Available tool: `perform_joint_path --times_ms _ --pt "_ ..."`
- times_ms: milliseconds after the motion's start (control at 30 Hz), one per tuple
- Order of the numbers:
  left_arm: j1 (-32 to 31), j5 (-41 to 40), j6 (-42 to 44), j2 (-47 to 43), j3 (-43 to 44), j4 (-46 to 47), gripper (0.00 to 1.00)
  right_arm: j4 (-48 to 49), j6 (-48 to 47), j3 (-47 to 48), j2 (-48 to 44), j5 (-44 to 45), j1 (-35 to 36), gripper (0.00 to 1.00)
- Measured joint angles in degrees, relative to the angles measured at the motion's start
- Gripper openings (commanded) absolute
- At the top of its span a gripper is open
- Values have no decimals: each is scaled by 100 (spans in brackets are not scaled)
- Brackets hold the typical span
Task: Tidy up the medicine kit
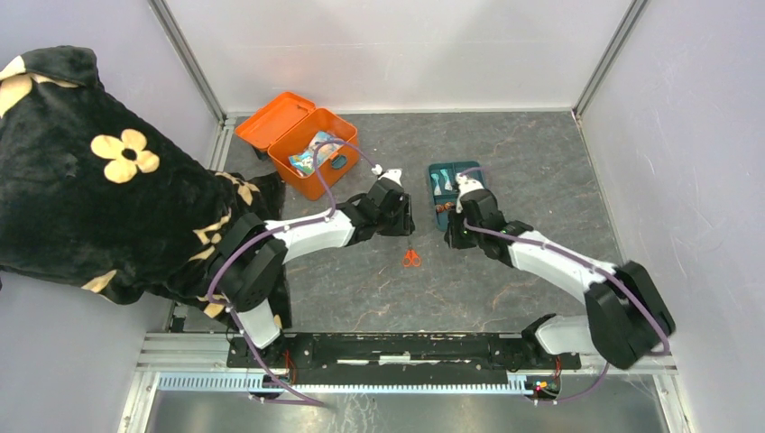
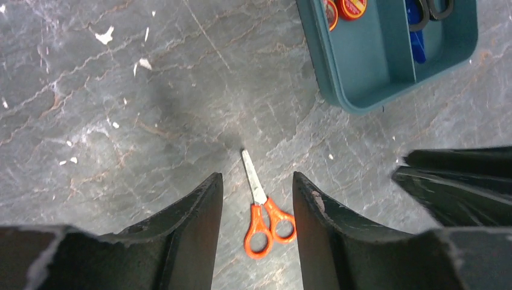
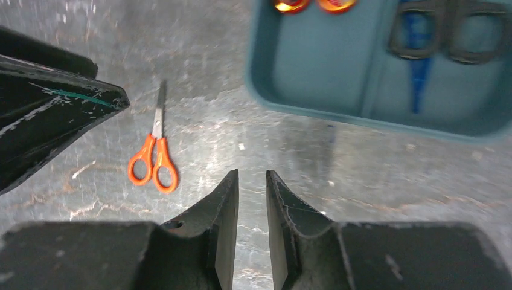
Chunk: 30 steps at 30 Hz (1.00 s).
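Observation:
The medicine kit [image 1: 311,158], an orange box with its lid [image 1: 271,117] swung open, stands at the back left with packets inside. Small orange-handled scissors [image 1: 411,259] lie flat on the floor, blade pointing away. My left gripper [image 1: 403,225] hangs near them, open; its fingers hover near the scissors' blade tip without touching them, as seen around the left gripper [image 2: 257,176]. My right gripper [image 1: 456,234] hovers by the near end of the teal tray [image 1: 439,171]. In its wrist view, the right gripper [image 3: 252,173] stands narrowly open, nothing between its fingers.
The teal tray [image 2: 362,66] holds round red tins [image 2: 350,7] and dark-handled blue scissors [image 3: 416,66] in separate compartments. A black cloth with yellow flowers [image 1: 90,171] covers the left side. Grey walls enclose the stone-patterned floor [image 1: 541,153].

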Motion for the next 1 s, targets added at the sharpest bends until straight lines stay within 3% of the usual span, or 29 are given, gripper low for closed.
perform_joint_path --times_ms 267,667,867,1000 --pt "-157 -308 2 647 678 -560 48 378 411 -811 -1296 433 -450 29" --pt "-529 -752 9 1228 1290 -1425 46 695 498 -1193 -1351 269 -557 29" --pt "-614 -984 13 1329 1445 -1657 36 721 496 -1244 -1362 254 -595 29" --pt "-658 -1080 13 1368 1506 -1755 34 715 496 -1344 -1403 247 -599 29"
